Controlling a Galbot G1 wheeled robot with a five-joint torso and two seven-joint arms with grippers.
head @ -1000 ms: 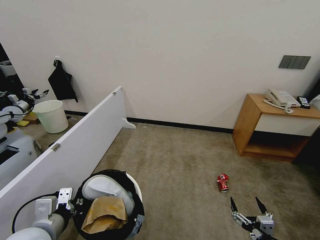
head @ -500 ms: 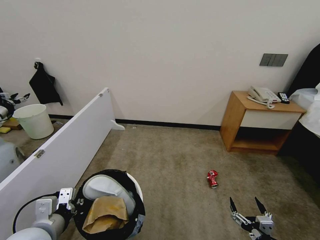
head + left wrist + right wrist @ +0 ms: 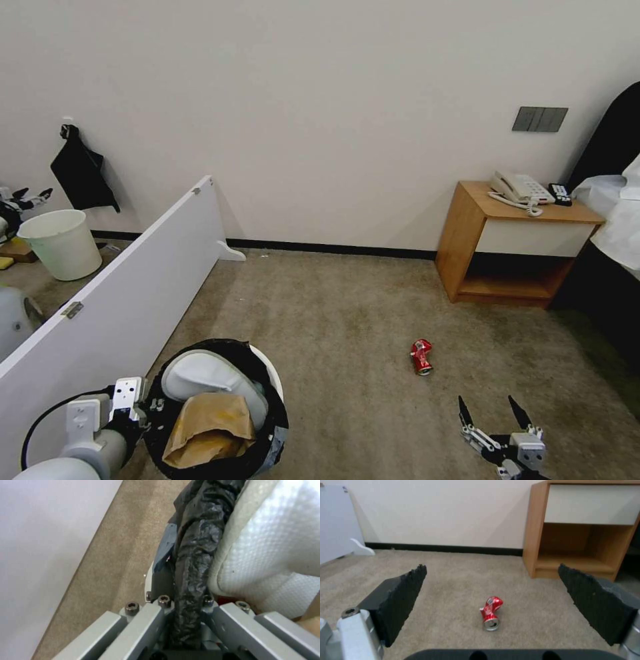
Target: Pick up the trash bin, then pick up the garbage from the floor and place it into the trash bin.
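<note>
At the lower left of the head view, the left pincer (image 3: 143,407) is clenched on the black-lined rim of the trash bin (image 3: 270,433), which holds a white slipper (image 3: 207,380) and brown cardboard (image 3: 207,427). At lower right, the right pincer (image 3: 492,417) hangs spread wide, near a crushed red can (image 3: 421,356) on the carpet (image 3: 333,320).
</note>
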